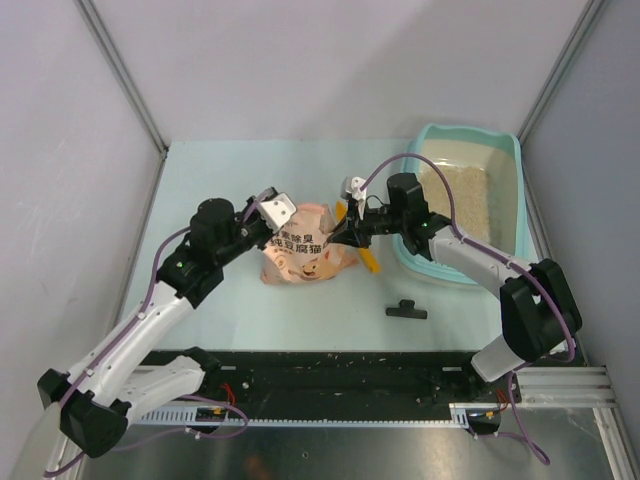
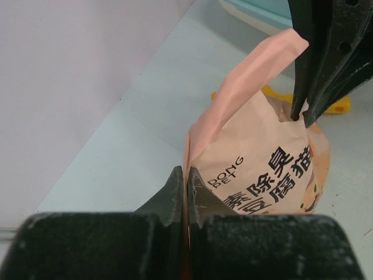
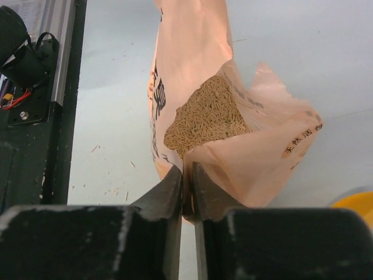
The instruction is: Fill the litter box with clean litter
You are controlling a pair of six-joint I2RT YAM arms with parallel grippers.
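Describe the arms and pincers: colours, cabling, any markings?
Both look alike. Left arm and right arm: white link shells, black joint housings, a lilac cable looping along each. Left pincer and right pincer: matte black, with wedge-shaped fingers tapering to the tips and scuffed, dusty bodies. No readable markings.

scoop [image 2: 337,106] half behind bag [image 2: 256,157], litter box [image 2: 262,7] cropped

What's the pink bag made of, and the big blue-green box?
The bag looks like thin, soft plastic or coated paper, matte: it folds and crumples. The litter box looks like hard, smooth moulded plastic: rounded corners, stiff even rim.
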